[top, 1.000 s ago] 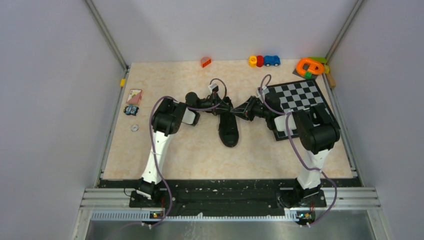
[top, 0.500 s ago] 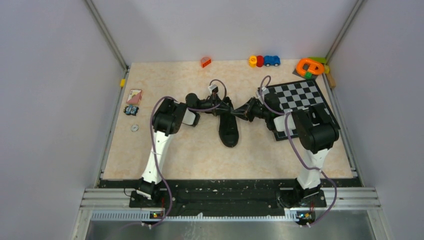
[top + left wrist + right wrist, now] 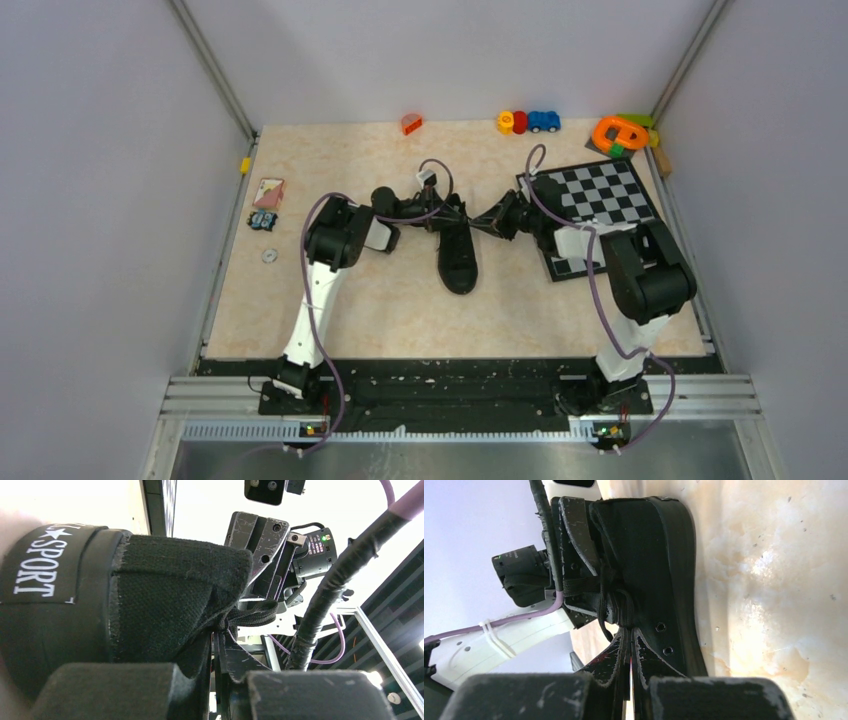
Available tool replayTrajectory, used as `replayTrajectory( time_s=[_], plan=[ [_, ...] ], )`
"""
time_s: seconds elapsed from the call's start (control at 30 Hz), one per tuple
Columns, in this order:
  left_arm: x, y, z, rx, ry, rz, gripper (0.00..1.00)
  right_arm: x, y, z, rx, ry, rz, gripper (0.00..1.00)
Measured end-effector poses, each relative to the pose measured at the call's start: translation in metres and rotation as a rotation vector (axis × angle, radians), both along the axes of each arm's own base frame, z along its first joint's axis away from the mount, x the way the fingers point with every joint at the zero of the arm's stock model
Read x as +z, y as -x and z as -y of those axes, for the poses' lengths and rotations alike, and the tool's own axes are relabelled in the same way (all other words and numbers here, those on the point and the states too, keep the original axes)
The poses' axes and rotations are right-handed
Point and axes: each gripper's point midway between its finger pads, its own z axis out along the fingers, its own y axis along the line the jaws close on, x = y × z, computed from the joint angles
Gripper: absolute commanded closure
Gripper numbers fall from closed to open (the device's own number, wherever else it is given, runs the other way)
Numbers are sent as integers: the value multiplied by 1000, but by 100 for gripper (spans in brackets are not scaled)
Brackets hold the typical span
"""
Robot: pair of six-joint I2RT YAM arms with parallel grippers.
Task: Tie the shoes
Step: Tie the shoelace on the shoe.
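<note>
**Bench, centre.** The black canvas low-top sneaker (image 3: 459, 262) is lying flat on the pale marbled bench (image 3: 380, 300). It is running lengthwise from far to near, and both arms are meeting over its far end. Its black tab with white "SPORT" lettering is filling the left of the left wrist view.

**Left arm.** The left gripper (image 3: 219, 639) is pointing in from the left and clenching the thin black laces (image 3: 254, 613) right at the sneaker's collar. Its fingers are pressing together with no gap showing.

**Right arm.** The right gripper (image 3: 630, 635) is facing it from the opposite side. Its fingers are squeezing tight on a bunch of the same laces just above the top eyelets. The two grippers are sitting just beside each other, almost tip to tip.

**Right of the sneaker.** The black-and-white chequered board (image 3: 600, 192) is lying under the right arm, apart from the shoe.

**Step in hand, as a judgement.** You are working the knot itself, with each gripper holding one end or loop. The laces are too tangled to tell whether a crossing is already formed.

**Next move.** You are likely needing to draw the grippers apart, the left going left and the right going right. Doing it evenly and low should let the laces cinch without lifting or dragging the sneaker, since nothing is pinning it down.
</note>
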Motion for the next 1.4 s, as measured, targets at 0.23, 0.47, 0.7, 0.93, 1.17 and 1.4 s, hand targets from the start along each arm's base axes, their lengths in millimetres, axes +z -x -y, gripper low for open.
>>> replayTrajectory(
  time_s=[0.23,0.47,0.7,0.93,1.17,1.4],
  plan=[
    [-6,0,-7,12,-9,-22,90,-10,4,4,3,55,-23,100],
    [-5,5,-20,23,-30,-30,90,-11,8,0,21,63,-25,100],
    [12,7,-35,36,-51,5,90,-6,8,-6,39,62,-9,100],
    [34,11,-46,59,-98,73,85,-3,10,-11,57,56,-2,100],
    [45,-14,-47,130,-322,246,14,-2,12,-13,72,54,1,100],
    [73,-42,-44,223,-590,500,13,-2,14,-16,81,52,-1,100]
  ],
)
